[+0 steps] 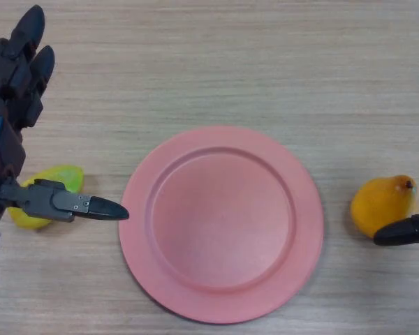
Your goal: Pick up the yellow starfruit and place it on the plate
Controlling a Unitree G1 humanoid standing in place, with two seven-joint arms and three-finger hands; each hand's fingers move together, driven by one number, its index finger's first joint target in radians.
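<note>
The yellow starfruit (52, 183) lies on the table left of the pink plate (221, 223), partly hidden under my left hand (17, 98). The left hand is over it, open, its fingers straight and pointing away and its thumb (77, 204) stretched right towards the plate's rim. It holds nothing. Of my right hand only one finger (403, 232) shows at the right edge, just below an orange pear-shaped fruit.
An orange-yellow pear-shaped fruit (383, 204) lies on the table right of the plate. The wooden table (216, 63) stretches away beyond the plate.
</note>
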